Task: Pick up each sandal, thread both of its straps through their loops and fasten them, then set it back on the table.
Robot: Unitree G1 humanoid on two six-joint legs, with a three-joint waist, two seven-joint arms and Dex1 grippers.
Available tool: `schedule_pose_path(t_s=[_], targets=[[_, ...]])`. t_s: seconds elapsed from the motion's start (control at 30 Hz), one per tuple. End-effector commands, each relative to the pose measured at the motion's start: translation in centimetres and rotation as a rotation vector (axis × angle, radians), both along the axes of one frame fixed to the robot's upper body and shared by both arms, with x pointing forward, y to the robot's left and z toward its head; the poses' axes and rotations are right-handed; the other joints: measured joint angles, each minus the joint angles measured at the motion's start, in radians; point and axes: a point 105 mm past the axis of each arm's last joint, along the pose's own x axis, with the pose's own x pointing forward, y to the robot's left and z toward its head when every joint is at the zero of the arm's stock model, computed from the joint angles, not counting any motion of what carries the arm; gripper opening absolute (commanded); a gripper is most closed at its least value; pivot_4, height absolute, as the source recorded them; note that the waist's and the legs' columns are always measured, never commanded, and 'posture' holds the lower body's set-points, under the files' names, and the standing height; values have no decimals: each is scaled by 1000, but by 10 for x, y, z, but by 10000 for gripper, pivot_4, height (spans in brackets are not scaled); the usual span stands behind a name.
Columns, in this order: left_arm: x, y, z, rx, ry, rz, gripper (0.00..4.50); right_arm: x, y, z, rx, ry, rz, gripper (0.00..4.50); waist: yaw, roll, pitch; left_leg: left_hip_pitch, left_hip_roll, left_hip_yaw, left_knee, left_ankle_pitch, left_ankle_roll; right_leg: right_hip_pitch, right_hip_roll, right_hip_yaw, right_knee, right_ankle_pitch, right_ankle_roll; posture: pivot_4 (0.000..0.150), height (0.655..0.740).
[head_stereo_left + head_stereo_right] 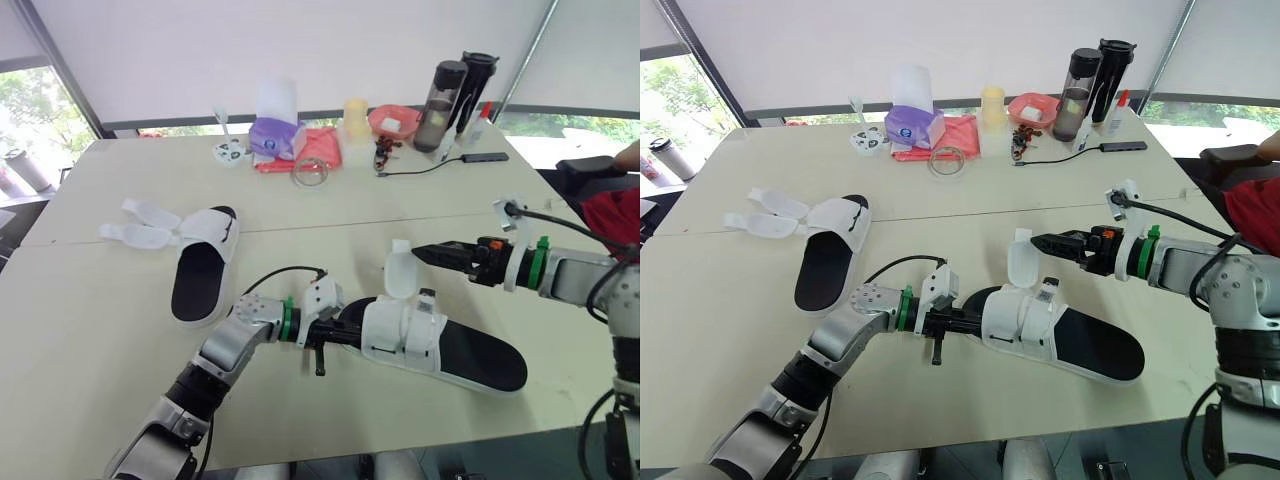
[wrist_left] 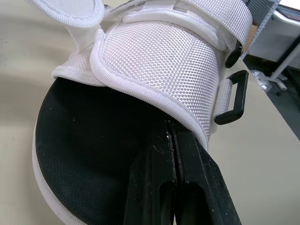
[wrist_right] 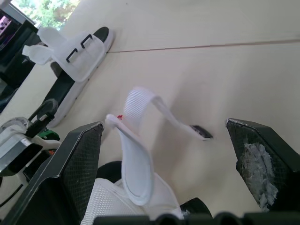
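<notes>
The near sandal (image 1: 455, 352), white upper on a black sole, lies by the table's front edge, toe toward my left arm. My left gripper (image 1: 342, 334) is shut on its toe end, the fingers (image 2: 176, 164) pressed together where the white upper meets the black insole. One unfastened strap (image 1: 398, 272) stands up from the sandal, and a black loop (image 2: 234, 96) sits on the upper's side. My right gripper (image 3: 164, 124) is open, its tips on either side of that raised strap without touching it. The second sandal (image 1: 200, 268) lies at the left, its straps (image 1: 140, 225) spread open.
Along the table's far edge stand a purple tissue pack (image 1: 272, 135), a red cloth (image 1: 315, 148), a glass bowl (image 1: 311, 172), a red bowl (image 1: 393, 121), two dark bottles (image 1: 455, 85) and a cable with a hub (image 1: 485, 157). A person's red sleeve (image 1: 615, 215) is at the right.
</notes>
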Motion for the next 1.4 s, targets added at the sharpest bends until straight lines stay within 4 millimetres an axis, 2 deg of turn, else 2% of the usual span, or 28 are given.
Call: schedule_pose_path(t_s=[0.03,0.2,0.5,0.6,0.63,0.67,0.7,0.83,0.87,0.9,1.03,1.23,1.33,1.4], targets=[[1,4,-6,18,14,37,0,3,5,19,86,0,26,44623,-1,0,0,0,0,0,0,0,0,0,0,0,0,0,0,1500,7400],[2,3,-6,15,14,51,0,4,15,25,162,72,77,44623,-1,0,0,0,0,0,0,0,0,0,0,0,0,0,0,1500,7400],[5,2,-6,9,8,68,0,10,28,12,206,246,96,44623,-1,1,0,0,0,0,1,0,0,0,0,0,2,0,0,1500,7400],[4,3,-7,9,8,73,0,21,29,9,207,253,49,44623,-2,1,0,0,0,0,1,0,0,0,0,0,2,1,0,1500,7400],[4,3,-8,9,9,74,0,24,29,8,211,252,33,38676,-2,1,0,0,-1,0,1,0,0,0,0,0,2,1,2,1500,7400],[4,3,-8,9,9,75,0,26,31,9,221,248,31,36831,-2,1,0,0,-1,0,1,0,0,0,0,0,2,2,2,1500,7400],[4,3,-8,9,10,77,0,26,32,11,230,246,35,32496,-3,1,0,0,-1,0,1,0,0,0,0,0,2,2,3,1500,7400],[4,3,-8,12,11,81,0,29,37,15,245,255,47,12333,-7,1,0,0,-1,0,1,0,0,0,0,0,2,2,3,1500,7400],[4,4,-8,13,10,81,0,29,38,15,237,258,46,6051,-9,1,0,0,-1,0,1,0,0,0,0,0,2,2,3,1500,7400],[4,4,-8,15,8,82,0,29,37,14,230,260,45,2114,-10,1,0,0,-1,0,1,0,0,0,0,0,2,2,3,1500,7400],[6,5,-9,20,4,87,0,25,35,18,227,241,62,927,-18,1,0,0,-1,0,1,0,0,0,0,0,2,2,3,1500,7400],[5,5,-9,20,4,88,0,18,33,43,278,81,104,927,-25,1,0,1,-2,-1,1,0,0,0,0,1,3,2,4,1500,7400],[5,5,-9,21,5,86,0,-2,40,68,190,-220,170,927,-23,1,0,1,-2,-1,1,0,0,0,0,1,3,2,4,1500,7400],[5,7,-10,28,7,81,0,-26,55,71,48,-396,253,927,-23,1,0,0,-2,-1,1,0,0,0,0,1,3,2,5,1500,7400]])
